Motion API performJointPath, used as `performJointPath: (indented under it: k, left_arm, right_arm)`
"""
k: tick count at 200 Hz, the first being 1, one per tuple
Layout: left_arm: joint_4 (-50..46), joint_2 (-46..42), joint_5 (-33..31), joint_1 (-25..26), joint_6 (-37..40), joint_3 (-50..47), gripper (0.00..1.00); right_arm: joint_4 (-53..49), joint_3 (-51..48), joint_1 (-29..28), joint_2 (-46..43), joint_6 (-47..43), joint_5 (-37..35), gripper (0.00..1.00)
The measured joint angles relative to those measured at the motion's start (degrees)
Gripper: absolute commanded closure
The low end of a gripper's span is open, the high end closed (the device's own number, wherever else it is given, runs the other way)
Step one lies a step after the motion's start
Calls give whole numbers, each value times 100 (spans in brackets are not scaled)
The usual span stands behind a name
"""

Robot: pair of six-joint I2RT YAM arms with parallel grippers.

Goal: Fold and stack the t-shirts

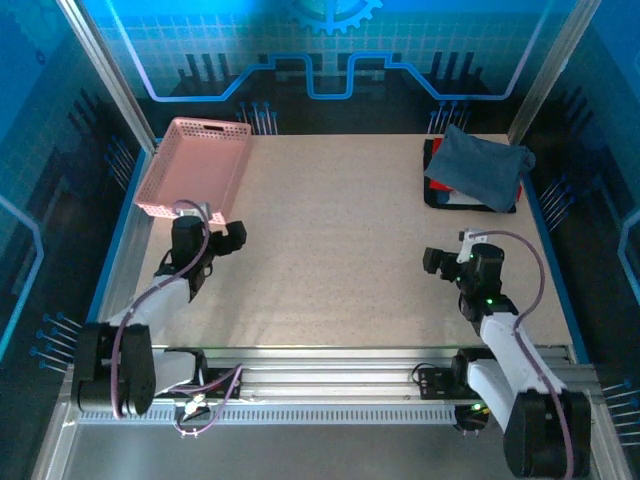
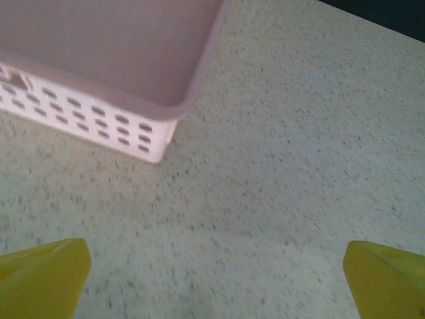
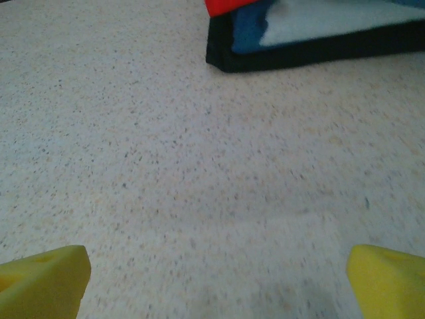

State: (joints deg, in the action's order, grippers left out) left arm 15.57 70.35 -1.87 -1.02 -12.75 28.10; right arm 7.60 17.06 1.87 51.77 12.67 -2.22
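At the table's far right, a folded slate-blue t-shirt (image 1: 485,166) lies on top of a folded red and black t-shirt (image 1: 437,186). In the right wrist view the lower shirt's black edge (image 3: 299,56) sits at the top, well ahead of my right gripper (image 3: 216,279). That gripper is open over bare table, nothing between its yellow fingertips (image 3: 43,279). My left gripper (image 2: 216,276) is open too, over bare table just in front of the basket, with its yellow fingertips (image 2: 46,276) far apart. In the top view the left gripper (image 1: 190,215) is at the left and the right gripper (image 1: 470,240) at the right.
A pink lattice basket (image 1: 196,165) stands at the far left corner, its near corner (image 2: 159,143) just ahead of my left gripper. The speckled table (image 1: 330,240) stretches between both arms. Blue side rails border the table.
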Motion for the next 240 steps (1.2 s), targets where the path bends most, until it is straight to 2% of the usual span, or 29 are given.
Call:
performJointPath:
  k: [45,72,91,112,240]
  left_arm:
    - [1853,787,-155,-61,549,-470,1]
    - [2931,1580,-72,-92,752,-737,1]
    - [3128,1818,0,-92,848,-761,1]
    - [3390,1821,42,-105,883,-761,1]
    - [3495,1821,63,-107,940,-758,1]
  right_arm:
    - [1976,-127,-192,1423,-531,-35,0]
    - [3010,-118,-186,2092,-719,-37,0]
    - [3681,17,-181,2914,-761,-33,0]
    - [3582,422,-280,3469,-916,-52,0]
    - [3534,669,-459,3464,-1169,-181,0]
